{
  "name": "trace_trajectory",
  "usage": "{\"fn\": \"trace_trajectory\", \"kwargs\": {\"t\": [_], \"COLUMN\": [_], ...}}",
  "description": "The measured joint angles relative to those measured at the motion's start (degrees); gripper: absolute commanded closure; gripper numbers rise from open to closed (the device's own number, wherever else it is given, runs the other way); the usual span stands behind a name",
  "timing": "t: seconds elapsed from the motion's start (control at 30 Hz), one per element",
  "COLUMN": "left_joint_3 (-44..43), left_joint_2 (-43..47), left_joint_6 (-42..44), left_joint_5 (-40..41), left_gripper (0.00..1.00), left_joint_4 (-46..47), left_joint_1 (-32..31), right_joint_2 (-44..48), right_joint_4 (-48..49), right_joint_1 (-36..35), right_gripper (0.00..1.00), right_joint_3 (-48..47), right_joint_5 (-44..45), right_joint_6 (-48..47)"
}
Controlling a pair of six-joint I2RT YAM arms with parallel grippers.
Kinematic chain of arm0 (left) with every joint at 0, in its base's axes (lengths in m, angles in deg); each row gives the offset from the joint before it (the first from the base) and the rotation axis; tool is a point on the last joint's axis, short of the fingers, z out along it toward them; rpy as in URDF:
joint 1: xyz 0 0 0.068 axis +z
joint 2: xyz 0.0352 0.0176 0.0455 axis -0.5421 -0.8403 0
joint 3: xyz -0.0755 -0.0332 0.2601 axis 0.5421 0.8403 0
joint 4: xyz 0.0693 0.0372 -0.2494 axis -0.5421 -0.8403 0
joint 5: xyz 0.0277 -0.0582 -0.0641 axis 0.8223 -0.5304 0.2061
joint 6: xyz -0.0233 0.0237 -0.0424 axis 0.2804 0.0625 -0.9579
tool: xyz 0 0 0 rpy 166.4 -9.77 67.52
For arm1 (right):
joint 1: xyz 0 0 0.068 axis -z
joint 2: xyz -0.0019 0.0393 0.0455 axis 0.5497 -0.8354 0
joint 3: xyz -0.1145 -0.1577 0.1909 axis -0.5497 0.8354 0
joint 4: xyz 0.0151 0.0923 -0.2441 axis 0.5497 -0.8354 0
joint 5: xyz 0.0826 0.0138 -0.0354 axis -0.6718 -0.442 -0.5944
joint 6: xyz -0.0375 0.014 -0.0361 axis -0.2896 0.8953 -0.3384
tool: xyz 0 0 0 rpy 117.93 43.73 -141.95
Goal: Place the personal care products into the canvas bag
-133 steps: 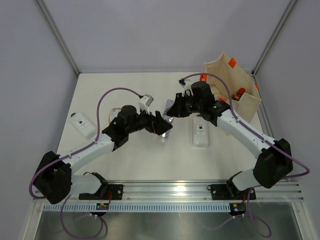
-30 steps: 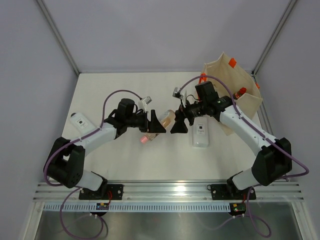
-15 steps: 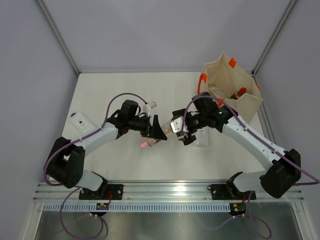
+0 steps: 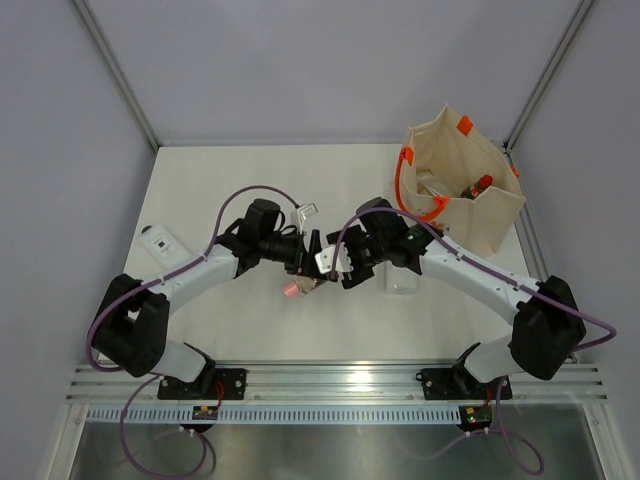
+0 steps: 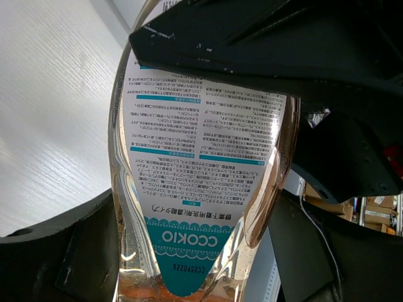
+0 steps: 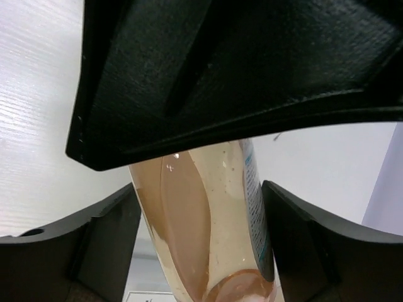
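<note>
The peach tube point(image 4: 306, 280), pink cap pointing at the table's near side, hangs above the middle of the table between both grippers. My left gripper point(image 4: 312, 262) is shut on it; in the left wrist view the tube point(image 5: 201, 157) fills the space between the fingers point(image 5: 63, 251). My right gripper point(image 4: 343, 266) has come in from the right and its fingers point(image 6: 107, 233) are closing on both sides of the tube point(image 6: 201, 220). The canvas bag point(image 4: 470, 215) stands open at the back right, with a red bottle point(image 4: 478, 187) inside.
A flat white bottle point(image 4: 404, 285) lies under my right forearm, mostly hidden. Another white bottle point(image 4: 160, 241) lies near the table's left edge. The bag's orange handle point(image 4: 403, 195) droops over its left side. Walls close in the table on three sides.
My right gripper has opened beside the left gripper and is now closing its jaws around the tube's free end. The left gripper has kept hold of the tube.
</note>
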Motion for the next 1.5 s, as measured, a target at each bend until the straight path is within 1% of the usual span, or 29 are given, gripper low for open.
{"fn": "trace_trajectory", "kwargs": {"t": [0.03,0.1,0.13,0.17,0.2,0.23,0.27,0.3,0.37,0.5,0.57,0.67,0.7,0.73,0.8,0.9,1.0,1.07,1.17,1.33,1.4,1.5], "left_joint_3": [0.0,0.0,0.0,0.0,0.0,0.0,0.0,-0.2,-0.8,-3.2,-4.4,-6.4,-7.1,-8.0,-9.0,-9.3,-9.2,-8.7,-7.5,-3.8,-1.9,0.4], "left_joint_2": [0.0,0.0,0.0,0.0,0.0,0.0,0.0,0.0,0.1,1.0,1.7,3.7,4.6,5.5,7.3,10.8,15.5,18.5,22.6,26.6,28.3,31.5], "left_joint_6": [-0.2,-0.3,-0.5,-0.5,-0.5,-0.5,-0.4,-0.4,-0.1,1.4,2.5,5.1,6.2,7.3,9.2,11.3,12.6,13.0,13.2,12.3,11.6,10.6], "left_joint_5": [0.0,-0.3,-0.5,-0.8,-1.1,-1.4,-1.7,-1.9,-2.0,-1.4,-1.3,-0.8,-0.2,0.8,3.0,9.0,16.9,20.7,25.4,32.9,36.3,40.5], "left_gripper": [0.87,0.80,0.75,0.69,0.59,0.52,0.40,0.02,0.01,0.01,0.01,0.01,0.01,0.01,0.01,0.01,0.01,0.01,0.01,0.01,0.01,0.01], "left_joint_4": [0.1,0.0,0.0,-0.1,-0.1,0.0,0.1,-0.2,-0.9,-3.9,-5.6,-8.0,-9.0,-10.4,-12.6,-15.6,-17.6,-17.7,-17.7,-19.3,-20.5,-22.2], "left_joint_1": [0.0,0.0,0.0,0.0,0.0,0.0,0.0,-0.1,-0.3,0.5,1.4,4.1,5.0,6.1,8.0,11.0,13.4,14.3,15.0,16.2,17.2,18.3], "right_joint_2": [0.0,0.2,0.3,0.7,1.1,1.5,2.0,2.5,3.4,4.9,5.8,7.1,7.3,7.6,8.0,9.0,10.6,11.2,11.3,11.3,11.3,11.1], "right_joint_4": [0.5,1.7,1.7,1.5,1.7,1.8,1.8,1.7,1.3,1.4,1.4,0.3,-0.3,-0.8,-2.0,-4.5,-5.9,-6.8,-6.8,-5.4,-5.3,-5.3], "right_joint_1": [-0.1,-0.2,-0.2,-0.4,-0.5,-0.5,-0.5,-0.5,-0.5,-0.5,-0.5,-0.5,-0.5,-0.5,-0.5,0.5,5.2,9.0,14.4,19.4,22.6,29.9], "right_gripper": [0.34,0.49,0.61,0.64,0.68,0.71,0.76,0.78,0.82,0.86,0.88,0.93,0.98,1.00,1.00,1.00,1.00,1.00,1.00,1.00,1.00,1.00], "right_joint_3": [0.3,0.4,0.6,0.8,1.0,1.3,1.5,1.8,2.2,2.8,3.4,4.5,4.9,5.5,6.3,6.6,6.1,4.3,-0.4,-8.7,-12.1,-18.4], "right_joint_5": [0.5,0.9,1.0,1.1,1.0,0.9,0.8,0.6,0.1,-0.1,-0.3,-1.4,-1.6,-1.7,-1.5,-1.8,-4.9,-7.1,-9.2,-11.5,-13.2,-14.7], "right_joint_6": [0.2,0.2,-0.2,0.0,0.2,0.3,0.4,0.5,1.4,2.6,3.2,4.5,5.2,5.7,7.1,10.5,16.2,19.7,24.8,32.9,36.5,41.4]}}
